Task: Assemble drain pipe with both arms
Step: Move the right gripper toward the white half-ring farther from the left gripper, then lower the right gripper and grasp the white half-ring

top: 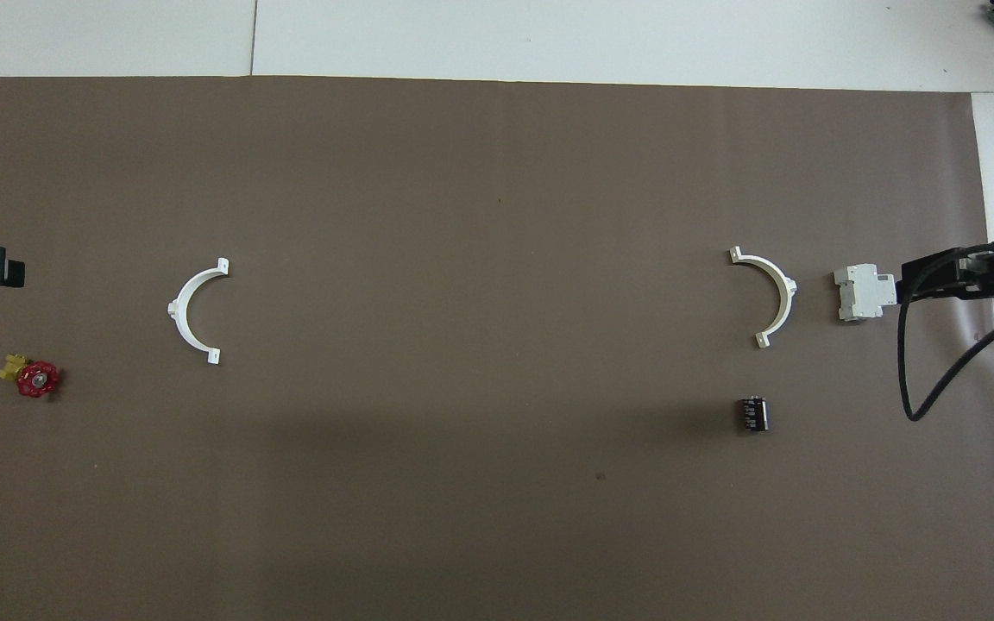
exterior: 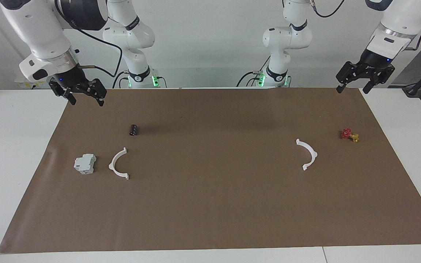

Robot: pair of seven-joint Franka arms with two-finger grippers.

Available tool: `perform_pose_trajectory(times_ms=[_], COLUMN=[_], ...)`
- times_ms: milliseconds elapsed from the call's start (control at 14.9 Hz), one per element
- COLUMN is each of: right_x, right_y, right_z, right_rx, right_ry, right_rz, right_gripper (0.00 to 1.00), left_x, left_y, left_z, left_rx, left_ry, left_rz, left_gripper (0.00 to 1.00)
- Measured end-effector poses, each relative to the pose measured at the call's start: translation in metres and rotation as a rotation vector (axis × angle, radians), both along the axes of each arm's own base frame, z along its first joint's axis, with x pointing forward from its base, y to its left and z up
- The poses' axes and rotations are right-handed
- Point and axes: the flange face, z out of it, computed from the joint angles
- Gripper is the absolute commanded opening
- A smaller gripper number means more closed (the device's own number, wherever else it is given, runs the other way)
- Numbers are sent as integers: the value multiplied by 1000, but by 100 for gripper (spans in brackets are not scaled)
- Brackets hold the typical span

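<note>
Two white half-rings flat on brown mat, well apart
Thin plastic half-ring [exterior: 119,164] beside boxy grey block [exterior: 85,163]; other half-ring [exterior: 308,154] toward left arm's end; matte paper mat [exterior: 210,204] on white table [exterior: 13,146]; left claw [exterior: 353,87] and right claw [exterior: 84,100] raised, released, empty

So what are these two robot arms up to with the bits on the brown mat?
Nothing is being handled yet. Both arms wait, raised over the mat's left and right edges, the left gripper and right gripper with jaws open and empty. Two white half-rings lie far apart on the mat: one toward the left arm's end, the other beside a grey block.
</note>
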Motion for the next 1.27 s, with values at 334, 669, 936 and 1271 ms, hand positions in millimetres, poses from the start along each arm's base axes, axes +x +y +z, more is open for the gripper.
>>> perform_pose_trajectory(times_ms=[334,669,936,1271], right_x=[7,21,48,58], right_y=[-11,-15,-15,-17], right_z=[-36,-111,-184,-252], right_rx=[7,-4,-15,1], right_ry=[-29,-93,-105,-119], right_rz=[30,121,171,224], right_gripper=[100,100,100,100], left_x=[0,0,0,0], left_y=[0,0,0,0], left_z=[0,0,0,0], left_rx=[0,0,0,0], left_ry=[0,0,0,0], left_rz=[0,0,0,0], left_gripper=[100,100,100,100])
